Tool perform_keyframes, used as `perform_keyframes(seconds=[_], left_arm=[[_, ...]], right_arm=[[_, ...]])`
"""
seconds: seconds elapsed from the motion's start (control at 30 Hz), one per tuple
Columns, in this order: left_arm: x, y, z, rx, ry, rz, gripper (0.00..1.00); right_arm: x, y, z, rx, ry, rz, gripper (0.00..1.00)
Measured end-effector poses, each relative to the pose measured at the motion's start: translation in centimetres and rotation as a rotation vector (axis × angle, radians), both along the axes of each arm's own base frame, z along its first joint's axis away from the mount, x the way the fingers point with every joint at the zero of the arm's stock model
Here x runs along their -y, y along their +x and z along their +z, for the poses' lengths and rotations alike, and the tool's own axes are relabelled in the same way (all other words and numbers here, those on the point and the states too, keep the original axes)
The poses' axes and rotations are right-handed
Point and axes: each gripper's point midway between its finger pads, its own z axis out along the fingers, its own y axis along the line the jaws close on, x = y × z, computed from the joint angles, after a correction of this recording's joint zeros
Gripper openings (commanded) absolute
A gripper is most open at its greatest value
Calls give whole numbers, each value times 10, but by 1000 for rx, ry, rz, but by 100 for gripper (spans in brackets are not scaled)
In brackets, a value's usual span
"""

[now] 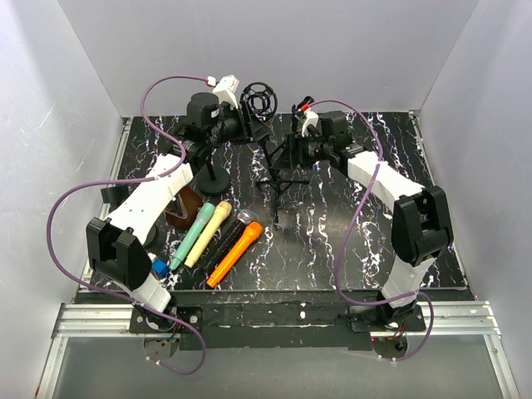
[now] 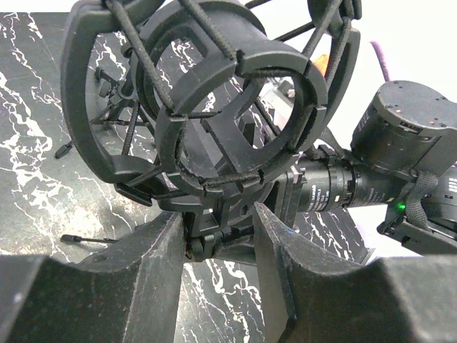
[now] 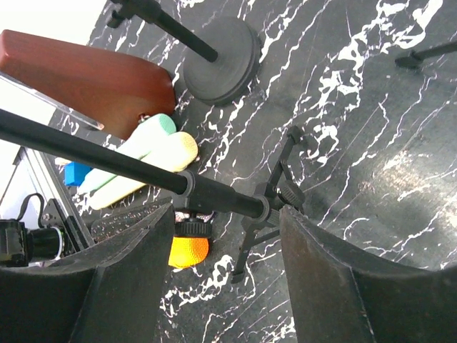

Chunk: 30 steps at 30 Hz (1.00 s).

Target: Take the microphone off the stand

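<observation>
Mount (image 2: 278, 68) looks empty already, mics (image 1: 209, 233) lying at 7 o'clock from the stand (image 1: 278, 179). Left gripper (image 2: 218, 229) is clamped under the mount, right gripper (image 3: 227, 214) sits loose around the pole (image 3: 107, 158). I'd back off slowly so the stand doesn't tip.

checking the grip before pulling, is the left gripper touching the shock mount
Touching. Left wrist view shows the left gripper clamped on the base of the shock mount, no gap.

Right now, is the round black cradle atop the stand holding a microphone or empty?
Empty: the close view looks straight through the cradle, and the microphones lie on the table.
</observation>
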Motion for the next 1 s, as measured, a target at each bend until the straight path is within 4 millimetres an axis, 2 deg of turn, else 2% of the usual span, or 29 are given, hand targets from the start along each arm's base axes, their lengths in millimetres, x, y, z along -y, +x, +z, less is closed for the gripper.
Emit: perform_keyframes(seconds=[0.33,0.6,0.67,0.77,0.83,0.93,1.0], left_arm=[[2,0,-1,0,-2,-7,0],[3,0,-1,-1,0,-9,0],[3,0,-1,-1,-1,-11,13],[4,-2,0,5,1,-27,50],[6,-5,0,15,6,-55,65],[12,-11,-5,20,18,-120,77],[16,-15,-10,22,25,-169,81]], right_arm=[[2,-12,-30,-48,-51,-8,67],[19,-19,-63,-73,-155,-36,66],[23,-20,-68,-63,-174,-27,66],[28,-27,-75,-47,-198,-3,66],[34,-34,-77,-38,-218,8,67],[44,-44,-70,-24,-232,13,67],[55,-45,-62,-17,-230,-5,67]])
